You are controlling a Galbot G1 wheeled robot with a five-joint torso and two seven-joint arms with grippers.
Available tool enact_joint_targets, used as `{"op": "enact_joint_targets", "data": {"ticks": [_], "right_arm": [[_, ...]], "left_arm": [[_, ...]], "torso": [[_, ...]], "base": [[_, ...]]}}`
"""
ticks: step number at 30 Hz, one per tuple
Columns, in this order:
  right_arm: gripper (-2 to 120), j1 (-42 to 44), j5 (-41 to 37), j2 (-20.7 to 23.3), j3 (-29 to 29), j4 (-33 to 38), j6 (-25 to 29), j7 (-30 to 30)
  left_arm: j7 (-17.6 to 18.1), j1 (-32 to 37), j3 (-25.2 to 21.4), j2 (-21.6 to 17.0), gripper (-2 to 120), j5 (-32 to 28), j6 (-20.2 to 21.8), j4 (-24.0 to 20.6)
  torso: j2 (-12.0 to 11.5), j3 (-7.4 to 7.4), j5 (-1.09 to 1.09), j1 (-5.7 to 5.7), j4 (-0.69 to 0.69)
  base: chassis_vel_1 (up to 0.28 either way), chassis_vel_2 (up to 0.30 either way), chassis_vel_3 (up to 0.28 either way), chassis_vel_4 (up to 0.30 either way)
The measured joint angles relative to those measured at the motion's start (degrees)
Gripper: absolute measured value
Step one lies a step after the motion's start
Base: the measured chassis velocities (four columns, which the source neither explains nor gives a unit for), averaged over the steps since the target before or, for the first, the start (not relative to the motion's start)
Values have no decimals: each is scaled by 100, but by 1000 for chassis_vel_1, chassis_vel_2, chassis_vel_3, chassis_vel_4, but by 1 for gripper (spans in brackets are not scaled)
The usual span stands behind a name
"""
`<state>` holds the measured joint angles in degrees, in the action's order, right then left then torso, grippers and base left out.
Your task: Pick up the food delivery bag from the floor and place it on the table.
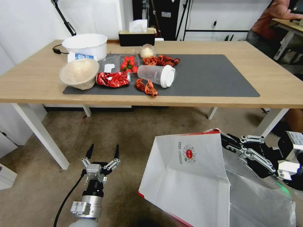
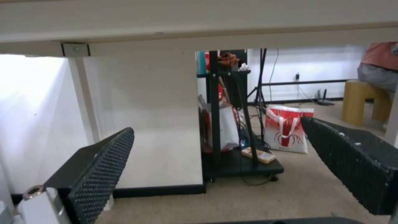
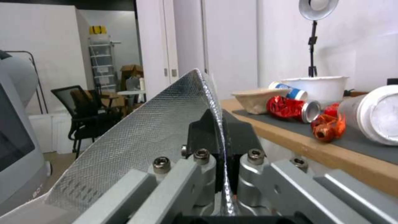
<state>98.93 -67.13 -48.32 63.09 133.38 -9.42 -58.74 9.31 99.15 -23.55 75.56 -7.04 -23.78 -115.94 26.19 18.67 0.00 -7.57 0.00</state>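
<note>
Your right pincer [image 1: 228,141] pinches the bag [image 1: 189,176] by its thin foil rim; light, floppy paper. Left pincer [image 1: 103,152] hangs spread.

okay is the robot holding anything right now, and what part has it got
Yes. The right gripper is shut on the food delivery bag, pinching the foil-lined top edge of its side wall. The left gripper is open, holding nothing.

Right gripper [image 3: 222,137] pinches the bag [image 3: 153,133] rim, foil lining facing in. Table [image 3: 331,152] edge at 3 o'clock carries a crushed can [image 3: 292,107] and cup [image 3: 373,113]
</note>
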Motion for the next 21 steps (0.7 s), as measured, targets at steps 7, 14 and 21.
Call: {"op": "enact_joint_targets", "data": {"ticks": [7,14,21], "right_arm": [[0,1,-42,-3,11,13,-6,11],[0,4,-44,-7,30,17,-11,10],[0,1,-48,-32,42,33,-11,9]], "left_arm": [[6,24,5,7,100,20,-9,-3],[1,42,11,10,100,38,-12,-28],[0,75,9,5,100,61,-13,-48]], "torso": [[161,101,0,-61,0],[309,195,0,-114,0],[481,300,0,-180,0]], "base": [[0,0,0,0],[0,0,0,0],[0,0,0,0]]}}
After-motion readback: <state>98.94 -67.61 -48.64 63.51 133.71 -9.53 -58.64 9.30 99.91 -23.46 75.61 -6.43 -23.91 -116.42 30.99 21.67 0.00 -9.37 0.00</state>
